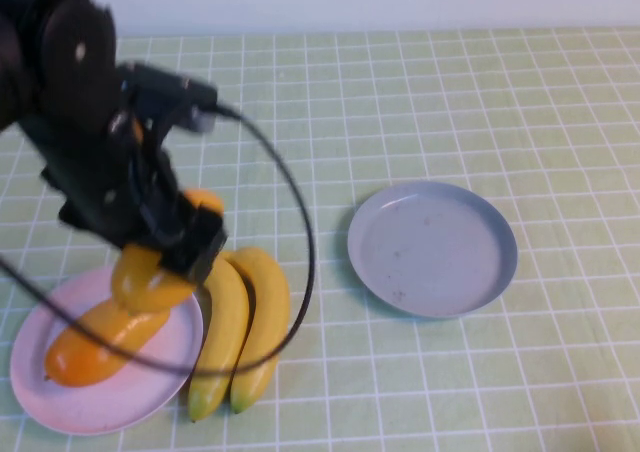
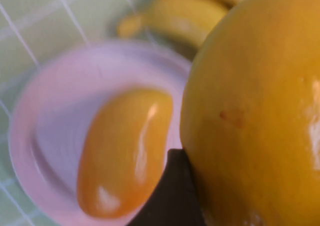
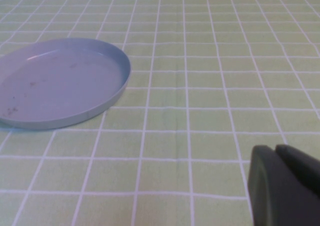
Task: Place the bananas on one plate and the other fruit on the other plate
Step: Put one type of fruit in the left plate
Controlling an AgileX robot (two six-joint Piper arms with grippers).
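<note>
High view first: the left gripper (image 1: 165, 262) is over the near-left of the table with a mango (image 1: 150, 280) pinched in it, hanging right above the pink plate (image 1: 60, 392). The other mango (image 1: 100, 344) is already lying on that plate, so this looks like the drop-off for fruit number two — still held high, to be lowered so it doesn't roll off when let go, I'd guess. The two bananas (image 1: 240, 327) lie side by side on the green checked cloth (image 1: 450, 92), just beside the pink plate's right edge, not on any plate yet. The grey-blue plate (image 1: 432, 249) sits well apart to the right with nothing on it, presumably waiting for them.

Left wrist view: the held mango fills most of the shot, one dark finger (image 2: 172, 196) pressed against it, the plated mango and pink plate underneath, bananas at the edge.

Right wrist view: the right gripper (image 3: 285, 183) shows only as a dark corner over bare cloth near the grey-blue plate — can't tell if it's spread or closed. Looks parked.
</note>
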